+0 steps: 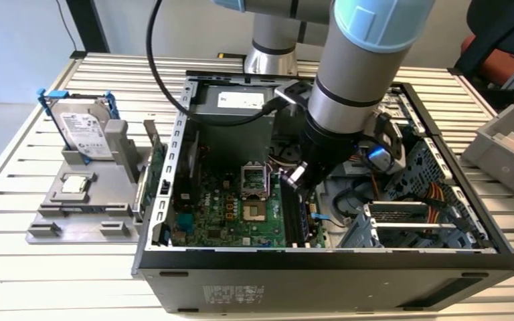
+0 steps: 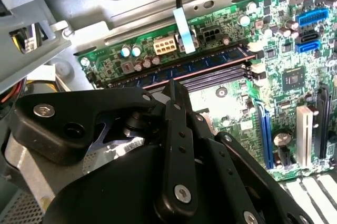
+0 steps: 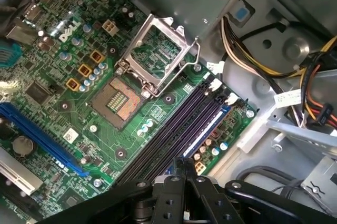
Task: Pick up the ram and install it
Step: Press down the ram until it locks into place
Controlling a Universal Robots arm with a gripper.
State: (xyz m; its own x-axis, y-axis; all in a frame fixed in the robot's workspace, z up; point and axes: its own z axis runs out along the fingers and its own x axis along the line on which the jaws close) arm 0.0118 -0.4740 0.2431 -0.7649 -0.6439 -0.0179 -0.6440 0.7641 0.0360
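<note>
Ram (image 2: 195,66) lies along outermost memory slot (image 3: 208,129), at motherboard (image 3: 63,87) edge nearest drive-bay side of case (image 1: 328,264); appears in slot, full seating unclear. Gripper (image 3: 184,169) directly above slots, fingers pinched together, nothing visibly between. Judgement: press straight down, evenly along stick; check end latches (image 3: 231,98).

slatted table (image 1: 51,267) bears computer case (image 1: 328,284), grey fixture (image 1: 83,214)

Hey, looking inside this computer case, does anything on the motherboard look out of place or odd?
Yes. In the first wrist view, the processor socket sits empty with its contacts exposed, and its metal retention frame is flipped up rather than clamped down. Nothing else looks spilled or broken.
</note>
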